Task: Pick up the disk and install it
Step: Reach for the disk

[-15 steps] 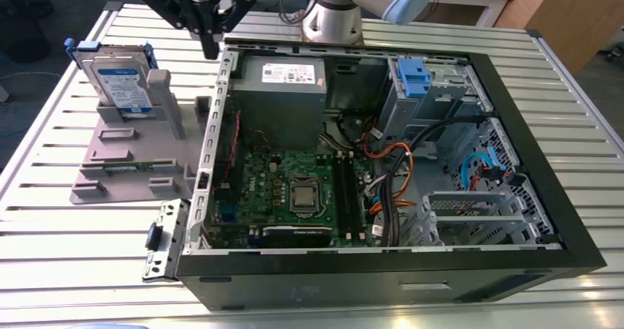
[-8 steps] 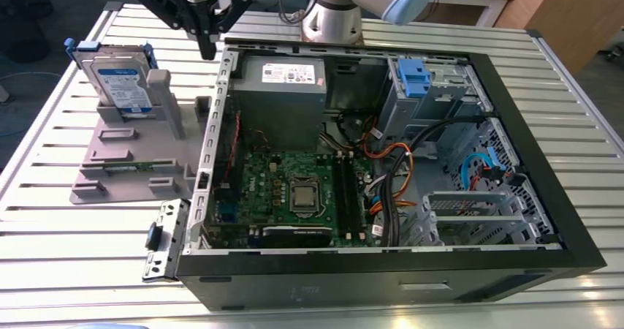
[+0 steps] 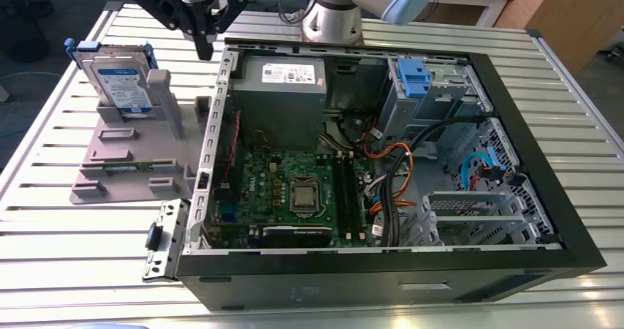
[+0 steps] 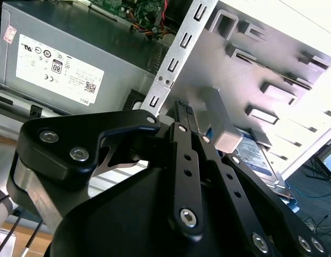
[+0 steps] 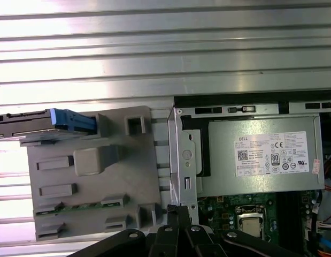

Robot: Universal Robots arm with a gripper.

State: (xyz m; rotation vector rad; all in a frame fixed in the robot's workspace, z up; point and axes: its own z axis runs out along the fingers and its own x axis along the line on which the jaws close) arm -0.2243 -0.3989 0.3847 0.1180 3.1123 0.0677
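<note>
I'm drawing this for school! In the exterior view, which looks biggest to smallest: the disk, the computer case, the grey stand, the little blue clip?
Largest to smallest:
computer case
grey stand
disk
blue clip
No two look alike in size.

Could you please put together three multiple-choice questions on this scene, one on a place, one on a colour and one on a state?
1. In the exterior view, on which side of the computer case does the grey holder lie?
A. the view's left
B. the view's right
C. inside it

2. What colour is the bracket around the disk?
A. red
B. blue
C. yellow

3. How is the disk now?
A. lifted in the air
B. fitted in the case
C. standing on edge in the holder

Answers:
1 A: the holder sits outside the case, on the exterior view's left.
2 B: the bracket shows blue in the first wrist view.
3 C: the disk stands in the holder, and the gripper is apart from it, over the case's edge.
</note>
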